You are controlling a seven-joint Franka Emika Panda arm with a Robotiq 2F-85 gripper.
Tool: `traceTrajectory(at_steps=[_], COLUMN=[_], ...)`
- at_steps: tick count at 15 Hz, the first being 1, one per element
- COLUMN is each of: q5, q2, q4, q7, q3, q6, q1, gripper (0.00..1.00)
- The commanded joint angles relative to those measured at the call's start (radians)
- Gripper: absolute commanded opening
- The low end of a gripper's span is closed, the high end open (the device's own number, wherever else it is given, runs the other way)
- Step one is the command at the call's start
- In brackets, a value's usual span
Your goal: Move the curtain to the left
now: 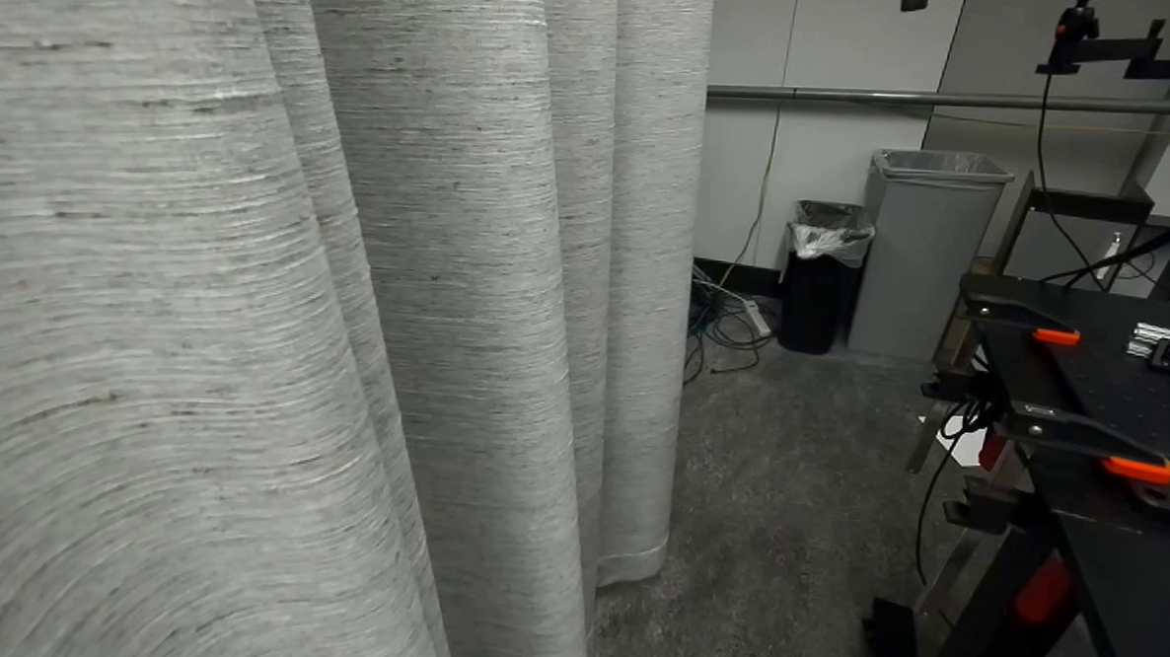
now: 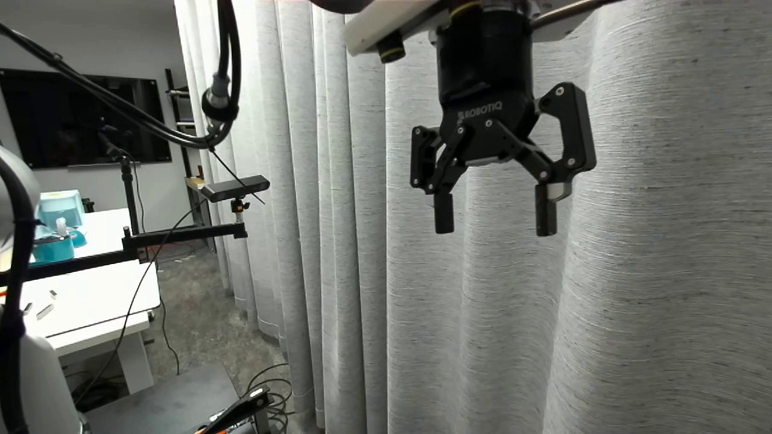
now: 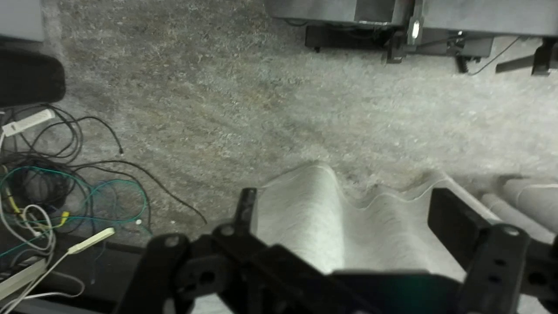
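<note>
Nearest of all hung the light grey curtain [image 1: 399, 291], left loose so its deep folds fell toward the dark floor [image 1: 786, 476]. Before it the gripper [image 2: 494, 226] pointed down, fingers [image 2: 546, 220] spread wide around nothing, a stance I judged suited to trapping a fold and drawing it left. Whether either fingertip brushed the cloth, I couldn't quite tell

Grey bin [image 1: 918, 269] beside black bin [image 1: 815, 299], tangled cables [image 3: 41, 185], white table [image 2: 102, 294]
</note>
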State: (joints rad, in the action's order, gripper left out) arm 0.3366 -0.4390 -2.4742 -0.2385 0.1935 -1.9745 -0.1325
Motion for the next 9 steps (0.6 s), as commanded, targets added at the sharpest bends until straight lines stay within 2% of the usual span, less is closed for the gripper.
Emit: traceTrajectory(at_steps=[1,9], q5=[0.023,-0.004], q2=[0.095,0.33], q4=[0.087,0.365], q7=[0.163,0.472], q3=[-0.024,-0.025], q6=[-0.087,-0.225], q1=[-0.043,-0.078], gripper=[1.0,1.0])
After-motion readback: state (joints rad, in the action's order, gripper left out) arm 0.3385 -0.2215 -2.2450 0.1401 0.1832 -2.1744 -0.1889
